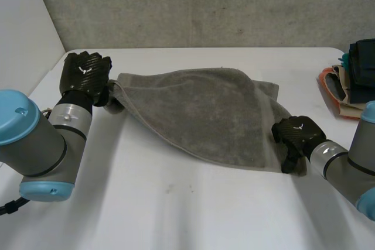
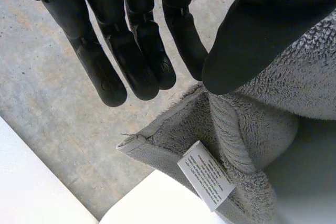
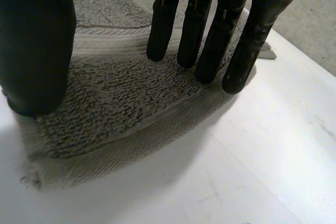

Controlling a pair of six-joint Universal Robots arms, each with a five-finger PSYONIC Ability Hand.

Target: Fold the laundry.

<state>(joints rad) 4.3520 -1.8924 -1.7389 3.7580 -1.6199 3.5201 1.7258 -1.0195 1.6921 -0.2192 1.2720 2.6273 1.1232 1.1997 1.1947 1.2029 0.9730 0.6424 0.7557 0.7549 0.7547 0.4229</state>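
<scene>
Blocking the key contact in the left wrist view: the thumb (image 2: 257, 35) of the left hand (image 1: 87, 74) lies over the towel (image 1: 199, 115), so where the cloth meets the palm is hidden. It reads as grasping, with the thumb and index fingertip clamped on the bunched corner and the other fingers (image 2: 131, 51) clear of the cloth. That corner hangs free above the counter (image 1: 193, 215). A white care label (image 2: 206, 176) is sewn at the corner, print too small to read.

Right hand (image 1: 296, 136): released, not gripping. In its wrist view the straight fingers (image 3: 210, 35) press their tips onto the towel's top face. Its thumb is also on top, near the hem, and the cloth is flat on the counter beneath. In the head view the hand covers the towel's corner at 4 o'clock.

Towel: grey terry with a woven band (image 3: 110, 38) near the hem. It sits mid-counter, spanning the two hands, left hand at its 9 o'clock. The left end is lifted and gathered, the middle slopes with soft creases, and the right end is down. An edge pokes out at its 2 o'clock; can't tell if that is a folded-under layer.

Pile of clothes (image 1: 357, 68) at the counter's 3 o'clock, apart from the towel and cut off by the frame edge. It shows dark, orange and beige pieces, individual items not distinguishable.
</scene>
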